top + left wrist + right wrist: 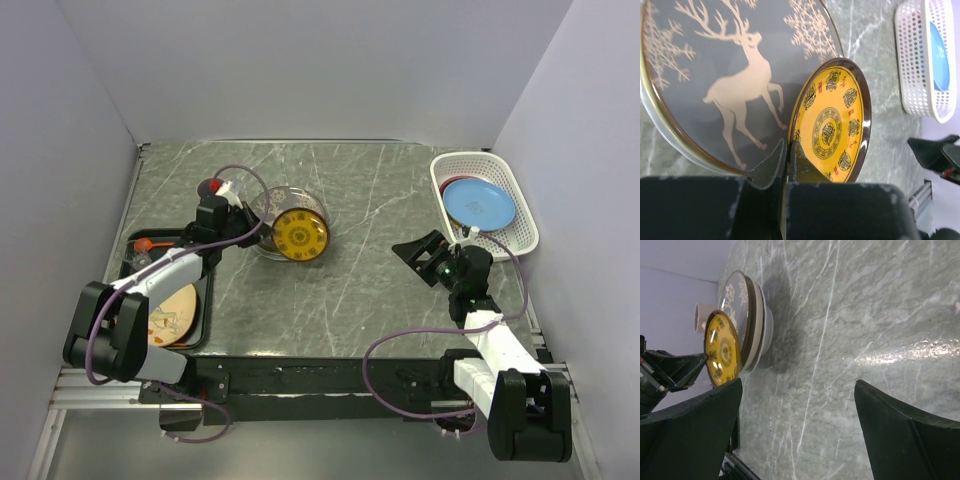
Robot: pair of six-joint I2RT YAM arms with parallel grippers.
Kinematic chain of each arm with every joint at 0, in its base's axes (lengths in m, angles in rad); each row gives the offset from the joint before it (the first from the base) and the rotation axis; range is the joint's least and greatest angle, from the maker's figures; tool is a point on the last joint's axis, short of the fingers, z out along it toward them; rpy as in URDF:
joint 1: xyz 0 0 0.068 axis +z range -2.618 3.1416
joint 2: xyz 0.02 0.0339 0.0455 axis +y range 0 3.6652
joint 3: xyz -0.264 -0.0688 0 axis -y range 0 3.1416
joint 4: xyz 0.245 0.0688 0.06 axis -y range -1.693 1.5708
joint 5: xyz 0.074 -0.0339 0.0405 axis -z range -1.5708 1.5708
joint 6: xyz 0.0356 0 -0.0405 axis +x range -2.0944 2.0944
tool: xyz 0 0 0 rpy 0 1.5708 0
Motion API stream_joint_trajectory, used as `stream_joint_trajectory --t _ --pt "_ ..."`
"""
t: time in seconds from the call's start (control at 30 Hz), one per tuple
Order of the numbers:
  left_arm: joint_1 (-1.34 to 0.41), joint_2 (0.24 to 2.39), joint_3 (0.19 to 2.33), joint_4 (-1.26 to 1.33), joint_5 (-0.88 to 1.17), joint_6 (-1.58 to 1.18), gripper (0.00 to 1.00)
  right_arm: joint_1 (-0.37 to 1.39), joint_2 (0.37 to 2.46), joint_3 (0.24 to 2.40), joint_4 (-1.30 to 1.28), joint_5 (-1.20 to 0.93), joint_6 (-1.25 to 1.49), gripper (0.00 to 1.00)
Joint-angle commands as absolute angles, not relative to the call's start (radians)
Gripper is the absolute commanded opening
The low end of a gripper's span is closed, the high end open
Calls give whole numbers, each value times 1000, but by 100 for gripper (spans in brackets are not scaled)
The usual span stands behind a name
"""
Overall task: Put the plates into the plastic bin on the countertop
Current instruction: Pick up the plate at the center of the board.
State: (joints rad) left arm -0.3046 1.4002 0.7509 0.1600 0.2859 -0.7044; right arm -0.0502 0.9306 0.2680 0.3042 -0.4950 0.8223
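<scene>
left tool (263, 229) seemingly pinching rim of yellow plate (301, 236), blue plate (478, 202) in white bin (525, 228), right tool (426, 252) spread wide nearby

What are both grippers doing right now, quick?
Left gripper: closed on the yellow plate, pinching its rim.
Right gripper: open, holding nothing.

The left arm (165, 272) stretches forward, left pincer (788, 150) pinched shut on the yellow plate (832, 125) at its rim. The right arm (487, 335) bends well to that plate's right, right pincer (422, 252) spread wide.
</scene>
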Motion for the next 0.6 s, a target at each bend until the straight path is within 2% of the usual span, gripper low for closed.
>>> stream_joint_trajectory --t 0.0,0.17,0.57 --pt "-307 1339 732 250 357 -738 1 -43 910 267 379 -541 828 100" --pt "-318 1315 686 311 397 -767 1 -37 910 264 408 -569 833 100" --pt "-446 1359 681 342 351 -787 1 48 979 267 486 -580 861 100"
